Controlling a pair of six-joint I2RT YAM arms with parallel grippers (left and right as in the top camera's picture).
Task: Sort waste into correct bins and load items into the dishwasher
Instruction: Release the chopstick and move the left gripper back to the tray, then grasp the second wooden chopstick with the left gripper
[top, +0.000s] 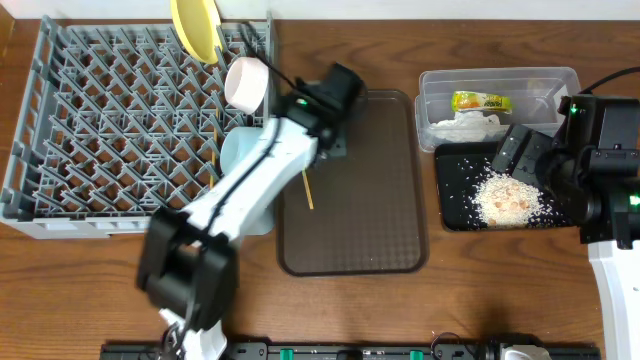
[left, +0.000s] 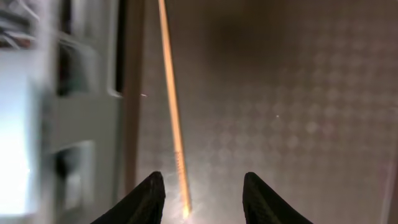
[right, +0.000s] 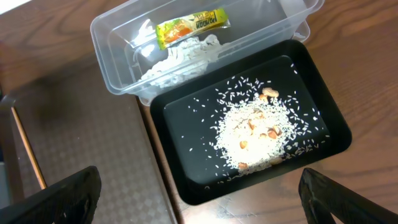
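Waste side looks done to us: the green-and-orange snack wrapper (right: 189, 26) and crumpled white tissue (right: 180, 56) sit in the clear plastic tub (right: 112, 37), and the whitish rice scraps (right: 255, 134) are in the shallow black tray (right: 186, 112). The round yellow plate (top: 195, 25), white bowl (top: 246, 82) and light blue bowl (top: 236, 150) are in the big grey peg rack (top: 90, 120). One thin wooden chopstick (left: 173, 112) is left on the brown serving tray (top: 380, 200). Our left gripper (left: 203, 182) straddles it, fingers apart, not touching. The right gripper (right: 202, 193) hangs wide open and empty. We can't spot the green cup.
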